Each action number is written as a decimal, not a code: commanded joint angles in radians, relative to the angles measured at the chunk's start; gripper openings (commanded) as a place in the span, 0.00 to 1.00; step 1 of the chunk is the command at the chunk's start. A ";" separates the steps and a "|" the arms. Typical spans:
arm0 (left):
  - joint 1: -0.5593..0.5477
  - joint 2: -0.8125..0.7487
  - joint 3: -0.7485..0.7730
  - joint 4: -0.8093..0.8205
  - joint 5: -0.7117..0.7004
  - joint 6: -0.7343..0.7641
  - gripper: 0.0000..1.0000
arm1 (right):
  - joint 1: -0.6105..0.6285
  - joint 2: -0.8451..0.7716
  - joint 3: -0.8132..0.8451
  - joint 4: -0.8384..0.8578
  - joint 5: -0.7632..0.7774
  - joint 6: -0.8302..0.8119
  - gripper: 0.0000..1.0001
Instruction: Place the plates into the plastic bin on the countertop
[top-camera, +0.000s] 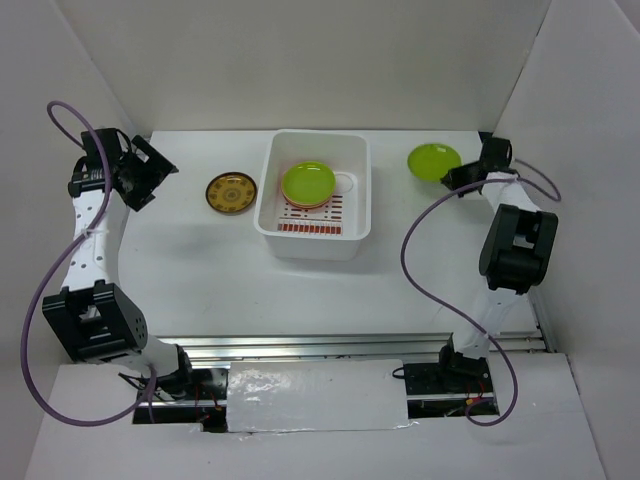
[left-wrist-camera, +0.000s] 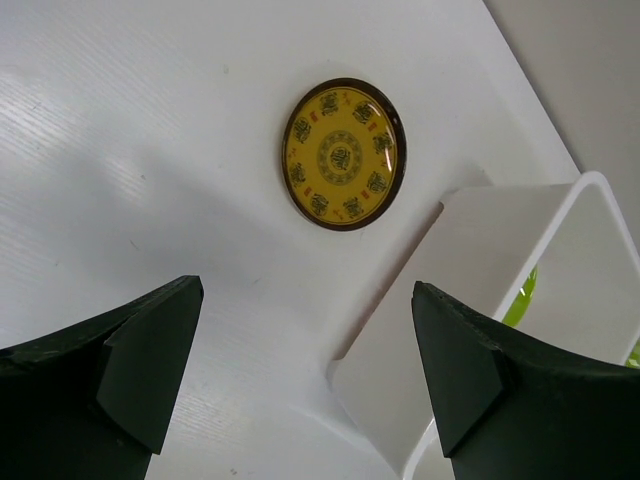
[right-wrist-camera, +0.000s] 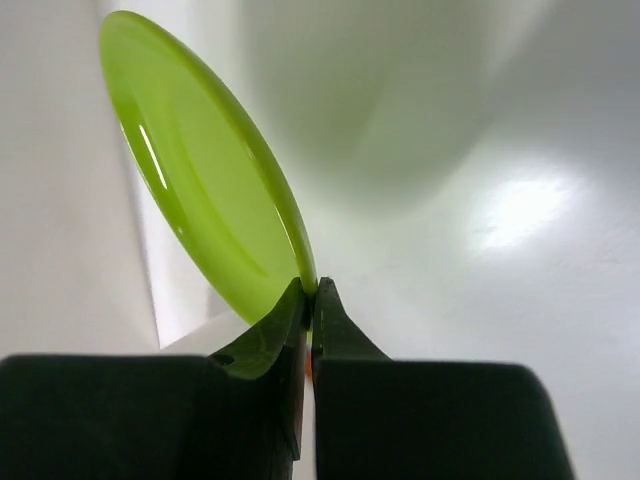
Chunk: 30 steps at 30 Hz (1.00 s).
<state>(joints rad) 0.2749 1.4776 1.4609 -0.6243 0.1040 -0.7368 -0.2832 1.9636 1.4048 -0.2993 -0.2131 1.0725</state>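
My right jaws pinch the rim of a lime green plate, holding it tilted on edge. My left jaws gape wide; just ahead on the worktop lies the brown-and-gold plate, with the plastic bin by their right tip.

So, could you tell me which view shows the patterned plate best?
The left wrist view: the patterned plate lies whole and close, its dark motifs clear. The top view shows it small, left of the bin. The right wrist view misses it.
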 joint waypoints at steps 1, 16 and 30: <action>0.003 0.032 0.024 -0.006 -0.055 -0.003 0.99 | 0.087 -0.163 0.218 -0.027 0.061 -0.083 0.00; -0.063 0.345 0.185 -0.011 0.043 0.042 0.99 | 0.469 0.147 0.772 -0.392 -0.181 -0.298 0.00; -0.115 0.592 0.271 -0.017 0.051 0.071 0.99 | 0.595 0.248 0.789 -0.491 -0.057 -0.350 0.04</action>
<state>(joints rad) 0.1677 2.0399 1.7092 -0.6456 0.1452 -0.6842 0.2970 2.2177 2.1540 -0.7792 -0.2977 0.7456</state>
